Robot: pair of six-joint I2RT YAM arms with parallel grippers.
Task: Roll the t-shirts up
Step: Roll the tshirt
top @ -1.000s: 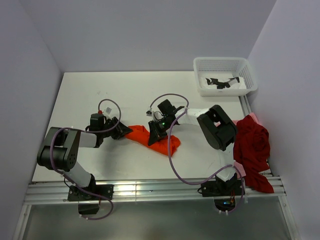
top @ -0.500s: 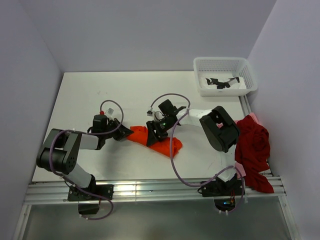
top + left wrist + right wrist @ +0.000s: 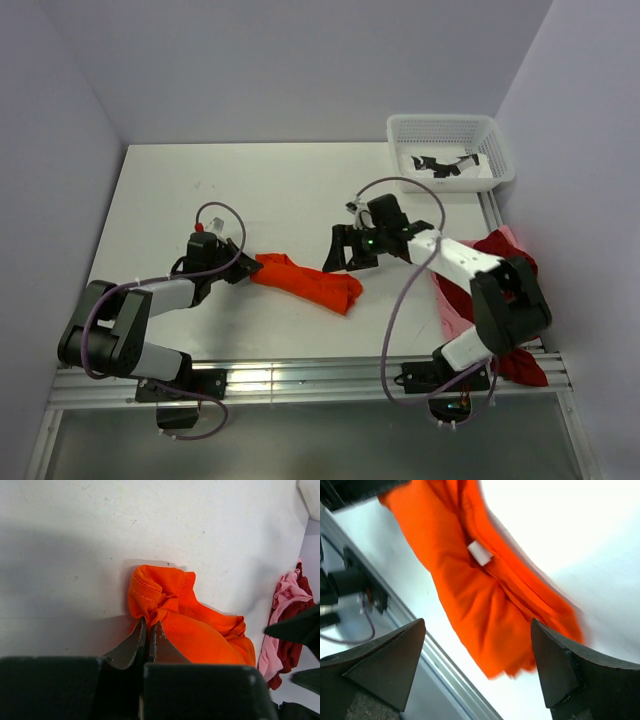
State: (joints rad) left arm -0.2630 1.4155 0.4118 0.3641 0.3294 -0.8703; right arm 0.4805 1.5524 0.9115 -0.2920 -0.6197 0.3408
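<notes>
The white lattice basket (image 3: 440, 123) sits at the far right corner of the table (image 3: 270, 190). Inside it we see something white with black pieces on it; we cannot tell what they are.

In the right wrist view, a small white tag (image 3: 480, 553) is sewn into the orange t-shirt (image 3: 470, 595). We can read no writing on it.

The orange t-shirt (image 3: 305, 282) lies bunched in a loose strip near the middle of the table, running from left to near right. The dark red t-shirt (image 3: 505, 285) is heaped at the right edge of the table, with the pale pink t-shirt (image 3: 445, 298) showing from under its left side. The left wrist view shows the same pile, pale pink (image 3: 280, 630) against dark red (image 3: 292, 645).

The left arm lies low, elbow at the near left and forearm reaching right. The left gripper (image 3: 243, 268) is at the shirt's left end. In its wrist view the fingers (image 3: 135, 645) are pressed together, pinching a gathered fold of orange cloth.

The right arm stretches leftward from its base at the near right. The right gripper (image 3: 338, 255) is just beyond the far side of the shirt's right end. Its jaws are spread wide and hold nothing, and in its own view the orange cloth shows between the two fingers (image 3: 385, 660).
</notes>
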